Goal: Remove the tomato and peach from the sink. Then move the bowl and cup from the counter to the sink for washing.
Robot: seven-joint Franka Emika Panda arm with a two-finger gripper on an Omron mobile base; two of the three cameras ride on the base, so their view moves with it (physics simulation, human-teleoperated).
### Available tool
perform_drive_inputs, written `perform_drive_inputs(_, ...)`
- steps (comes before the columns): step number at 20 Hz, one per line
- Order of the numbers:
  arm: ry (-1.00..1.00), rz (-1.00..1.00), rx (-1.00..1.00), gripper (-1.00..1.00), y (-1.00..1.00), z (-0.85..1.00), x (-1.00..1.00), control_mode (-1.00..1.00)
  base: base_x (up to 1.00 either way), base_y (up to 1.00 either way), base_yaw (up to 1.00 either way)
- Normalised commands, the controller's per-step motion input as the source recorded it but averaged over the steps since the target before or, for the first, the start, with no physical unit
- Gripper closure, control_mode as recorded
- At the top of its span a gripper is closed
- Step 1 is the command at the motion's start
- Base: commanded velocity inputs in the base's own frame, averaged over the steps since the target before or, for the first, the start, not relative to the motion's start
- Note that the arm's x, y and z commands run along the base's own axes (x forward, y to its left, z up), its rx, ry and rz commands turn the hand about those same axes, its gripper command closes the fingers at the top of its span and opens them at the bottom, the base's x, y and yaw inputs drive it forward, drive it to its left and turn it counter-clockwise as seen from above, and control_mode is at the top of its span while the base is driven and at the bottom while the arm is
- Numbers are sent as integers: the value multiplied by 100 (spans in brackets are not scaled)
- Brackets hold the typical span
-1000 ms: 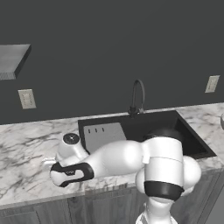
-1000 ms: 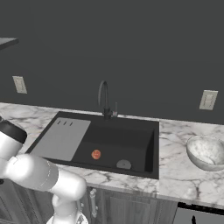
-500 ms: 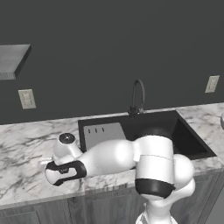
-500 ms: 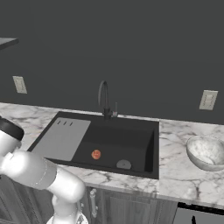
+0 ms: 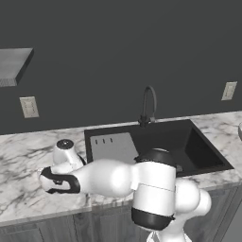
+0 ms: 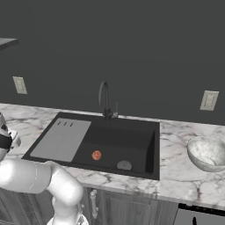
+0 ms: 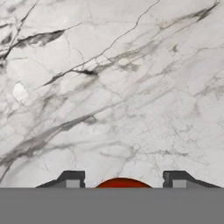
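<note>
The tomato (image 7: 122, 183) is seen between the parted fingers (image 7: 72, 179), low over the marble surface (image 7: 113, 87) left of the sink (image 5: 189, 142); whether it is gripped cannot be told. The peach (image 6: 96, 154) lies in the basin, the bowl (image 6: 207, 153) waits right.

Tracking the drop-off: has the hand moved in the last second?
Yes. In the left base view the hand slid left over the white marble counter, away from the grey panel of the black sink.
</note>
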Motion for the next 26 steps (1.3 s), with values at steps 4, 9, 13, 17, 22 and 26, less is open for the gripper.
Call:
perform_drive_inputs(4, 5, 0, -7, -100, 1, -27, 0, -100, 0, 0, 0)
perform_drive_inputs(9, 0, 0, -3, -100, 0, -22, 0, -100, 0, 0, 0)
perform_drive_inputs(13, 0, 0, 0, -100, 0, -8, -3, -100, 0, 0, 0)
perform_drive_inputs(17, 0, 0, 0, -100, -4, -1, -4, -100, 0, 0, 0)
perform_drive_inputs(22, -2, 0, 0, -100, -15, 4, -5, -100, 0, 0, 0)
perform_drive_inputs(26, -9, 0, 0, -100, -19, 11, -9, -100, 0, 0, 0)
